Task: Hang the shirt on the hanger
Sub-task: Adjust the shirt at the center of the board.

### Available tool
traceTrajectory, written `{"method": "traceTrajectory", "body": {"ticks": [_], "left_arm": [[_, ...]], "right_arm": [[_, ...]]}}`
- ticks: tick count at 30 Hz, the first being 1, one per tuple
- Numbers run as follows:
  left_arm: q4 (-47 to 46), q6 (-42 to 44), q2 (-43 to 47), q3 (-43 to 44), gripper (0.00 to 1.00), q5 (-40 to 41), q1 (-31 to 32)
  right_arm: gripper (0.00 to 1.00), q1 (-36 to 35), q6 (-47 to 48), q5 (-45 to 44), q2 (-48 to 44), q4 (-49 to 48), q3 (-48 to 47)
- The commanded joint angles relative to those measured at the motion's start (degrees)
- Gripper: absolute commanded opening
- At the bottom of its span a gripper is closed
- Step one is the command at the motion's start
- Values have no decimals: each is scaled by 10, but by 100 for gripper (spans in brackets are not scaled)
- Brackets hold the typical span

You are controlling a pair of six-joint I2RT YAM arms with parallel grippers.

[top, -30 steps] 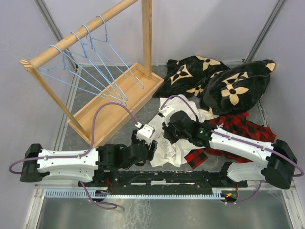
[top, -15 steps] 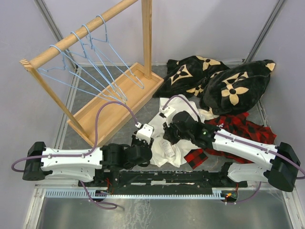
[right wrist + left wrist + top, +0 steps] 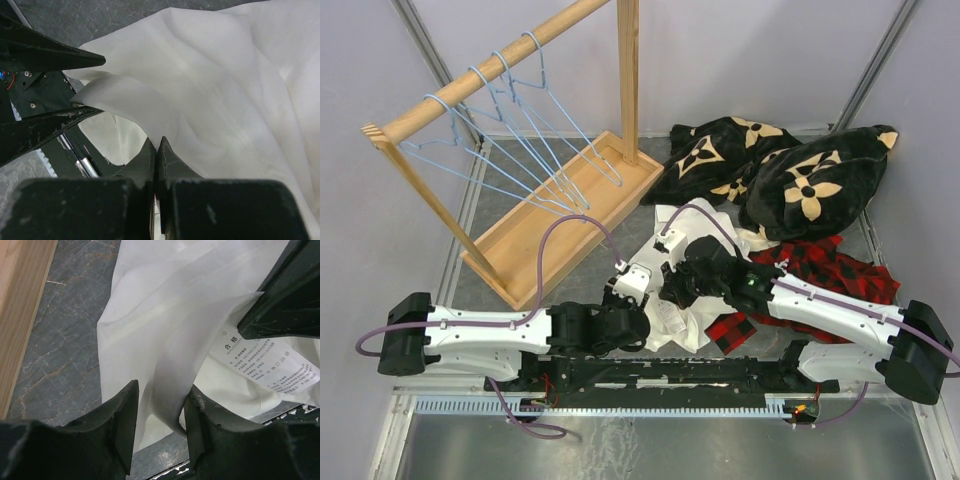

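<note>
**Left gripper moves in on the raised fold**

Top view: the left gripper (image 3: 642,305) is beside the right gripper (image 3: 672,292) over the shirt (image 3: 688,318), which is crumpled on the bench (image 3: 470,285), well apart from the hanger (image 3: 539,72).

Left wrist: its jaws straddle a shirt fold, part open, not yet clamped.

Right wrist: jaws pinched shut on the cloth. A handover to the left gripper looks close.
</note>
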State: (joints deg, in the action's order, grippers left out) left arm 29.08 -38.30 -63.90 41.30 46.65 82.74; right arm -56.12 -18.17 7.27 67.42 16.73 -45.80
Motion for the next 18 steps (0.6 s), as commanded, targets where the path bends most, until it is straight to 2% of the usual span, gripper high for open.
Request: {"method": "traceTrajectory", "body": {"ticks": [1,3,5,6,7,9,12,15,18], "left_arm": [[3,-26,-13,32,45,42,2],[12,-34,-19,33,35,46,2],[23,-46,-22,33,22,50,2],[27,-50,-22,33,11,52,2],[32,-56,-22,33,4,54,2],[42,-63,-19,34,3,56,1],[56,-72,-14,39,3,51,-3],[64,-75,-10,42,3,32,-22],[53,-64,-1,33,3,-8,-63]], "right_arm": [[2,1,2,-6,-31,-27,2],[5,2,3,-17,-40,-25,5],[13,1,6,-34,-47,-14,6],[21,2,8,-47,-50,-1,7],[30,2,9,-62,-57,8,9],[44,2,4,-92,-72,24,16],[54,2,-6,-114,-108,37,35],[56,-12,-22,-160,-140,77,33],[58,-64,-37,-235,-168,100,38]]}}
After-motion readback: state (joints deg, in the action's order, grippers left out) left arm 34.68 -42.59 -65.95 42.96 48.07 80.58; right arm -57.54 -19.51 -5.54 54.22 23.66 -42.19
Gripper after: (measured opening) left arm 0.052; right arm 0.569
